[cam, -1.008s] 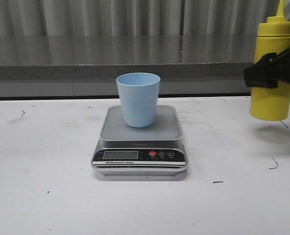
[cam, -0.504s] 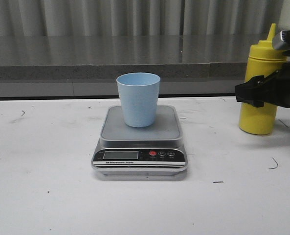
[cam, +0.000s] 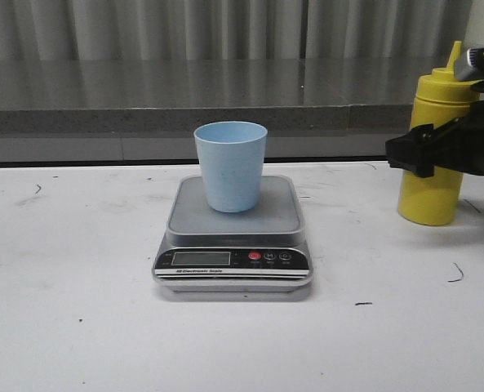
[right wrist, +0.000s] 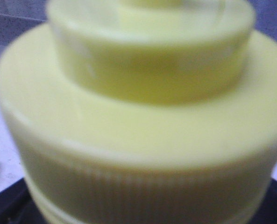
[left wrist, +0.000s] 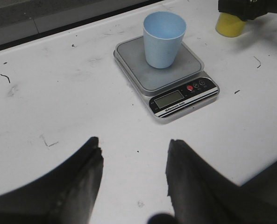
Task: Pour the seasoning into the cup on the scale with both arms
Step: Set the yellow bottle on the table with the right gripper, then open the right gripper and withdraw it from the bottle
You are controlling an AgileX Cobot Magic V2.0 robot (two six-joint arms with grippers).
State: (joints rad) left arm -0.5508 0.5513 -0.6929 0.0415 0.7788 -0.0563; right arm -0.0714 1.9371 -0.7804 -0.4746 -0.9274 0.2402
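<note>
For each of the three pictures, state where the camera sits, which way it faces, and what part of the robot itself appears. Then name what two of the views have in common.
Front view: on the robot, facing forward over the table; cup on scale; right gripper around the seasoning bottle.
Left wrist view: above the table, looking down over the left gripper, jaws apart.
Right wrist view: pressed close to the bottle's blurred yellow cap; only dark gripper edges show.
Shared: front and left wrist views both show cup, scale and bottle.
</note>
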